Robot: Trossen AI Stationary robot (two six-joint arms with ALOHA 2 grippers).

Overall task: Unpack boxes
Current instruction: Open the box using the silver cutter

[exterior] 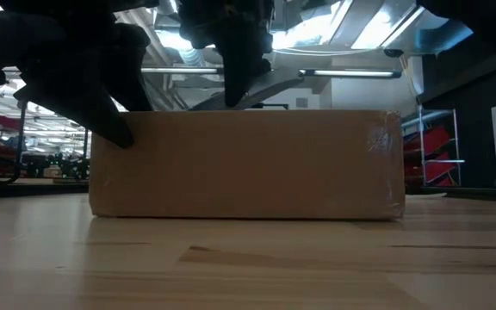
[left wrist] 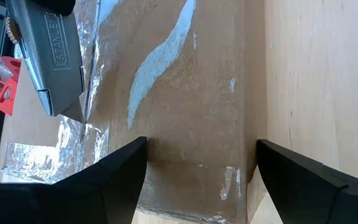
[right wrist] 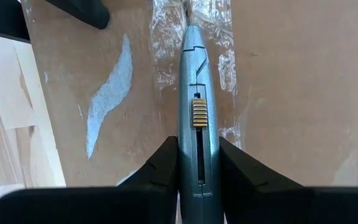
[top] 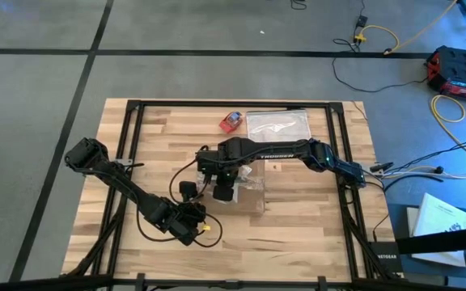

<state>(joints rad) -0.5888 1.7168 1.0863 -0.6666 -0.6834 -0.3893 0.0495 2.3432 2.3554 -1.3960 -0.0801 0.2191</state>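
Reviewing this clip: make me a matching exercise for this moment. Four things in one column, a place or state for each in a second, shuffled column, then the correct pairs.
Things:
1. utility knife
2. left gripper
3. cardboard box
4. clear plastic bag

Places or states:
A. lying flat near the table's far edge
B. open, one finger on either side of the box's end
C. clamped in the right gripper, tip at the taped seam
D. resting on the table under both arms

Pairs: 1-C, 2-B, 3-D, 4-A

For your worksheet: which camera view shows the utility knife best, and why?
The right wrist view: the knife runs full length between the right gripper's fingers, tip on the box's tape. The left wrist view shows only its body; the high and low views barely show it.
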